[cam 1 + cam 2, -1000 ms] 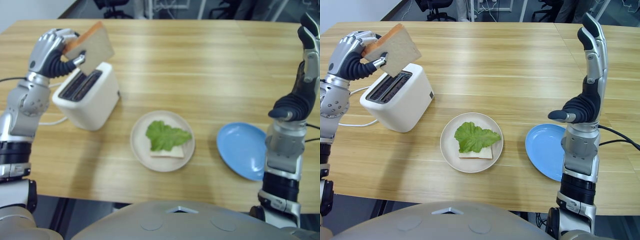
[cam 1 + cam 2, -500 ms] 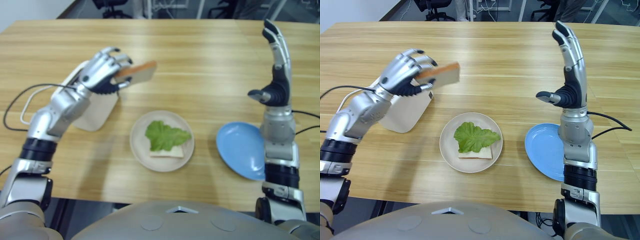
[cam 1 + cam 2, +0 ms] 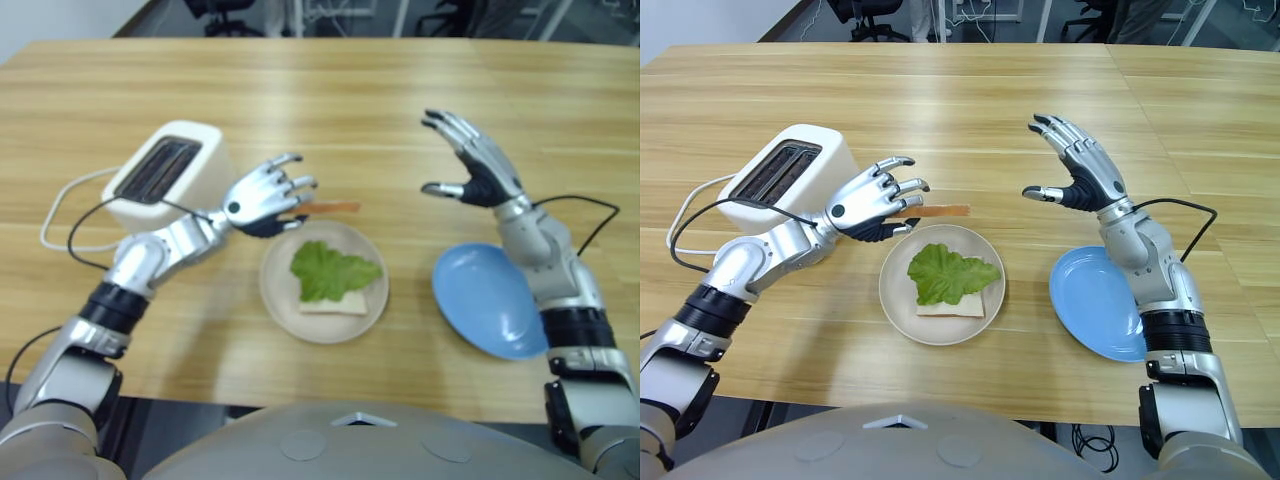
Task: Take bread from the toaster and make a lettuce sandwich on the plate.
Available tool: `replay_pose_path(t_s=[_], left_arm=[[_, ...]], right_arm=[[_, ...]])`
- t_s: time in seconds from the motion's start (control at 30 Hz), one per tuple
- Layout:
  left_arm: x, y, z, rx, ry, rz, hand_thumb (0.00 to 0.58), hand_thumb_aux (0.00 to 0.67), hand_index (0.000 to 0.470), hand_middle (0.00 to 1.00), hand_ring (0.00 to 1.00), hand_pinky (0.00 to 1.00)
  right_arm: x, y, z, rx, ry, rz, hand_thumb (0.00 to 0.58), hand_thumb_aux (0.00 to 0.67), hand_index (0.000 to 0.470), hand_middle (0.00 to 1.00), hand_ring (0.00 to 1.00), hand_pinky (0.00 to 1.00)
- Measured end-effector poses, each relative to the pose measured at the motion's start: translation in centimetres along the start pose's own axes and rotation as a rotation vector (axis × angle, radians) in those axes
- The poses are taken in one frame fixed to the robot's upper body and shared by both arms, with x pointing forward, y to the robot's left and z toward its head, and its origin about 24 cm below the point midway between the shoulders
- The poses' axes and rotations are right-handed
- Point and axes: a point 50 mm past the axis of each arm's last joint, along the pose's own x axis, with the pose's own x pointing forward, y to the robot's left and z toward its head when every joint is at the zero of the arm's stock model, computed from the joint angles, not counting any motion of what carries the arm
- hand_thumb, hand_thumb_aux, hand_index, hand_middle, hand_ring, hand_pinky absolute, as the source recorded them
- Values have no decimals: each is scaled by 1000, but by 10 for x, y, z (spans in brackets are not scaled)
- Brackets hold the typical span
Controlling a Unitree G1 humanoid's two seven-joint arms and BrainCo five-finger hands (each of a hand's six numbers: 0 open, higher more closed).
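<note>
Bread, wooden table, chair behind

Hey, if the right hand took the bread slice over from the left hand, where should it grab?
Probably the free end of the bread slice, which sticks out past the left hand toward the right hand. Come in from the right, fingers and thumb on either face, since it is held on edge.

The bread slice in the left robot hand shows edge-on, its near end behind the fingers. Lettuce covers most of the lower slice. The toaster slots are too dark to see into.
</note>
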Motion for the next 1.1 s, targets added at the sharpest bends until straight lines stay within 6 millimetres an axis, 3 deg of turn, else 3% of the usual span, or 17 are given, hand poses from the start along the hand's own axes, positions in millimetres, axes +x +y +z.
replay_pose_path(t_s=[0.4, 1.1], left_arm=[[0, -18, 21, 5, -21, 3, 580, 670, 460, 1000, 1000, 1000], [-3, -38, 44, -13, -46, -30, 580, 670, 460, 1000, 1000, 1000]], right_arm=[[3, 18, 8, -23, -59, 233, 0, 0, 0, 0, 0, 0], [-9, 31, 60, 147, -300, 406, 0, 0, 0, 0, 0, 0]])
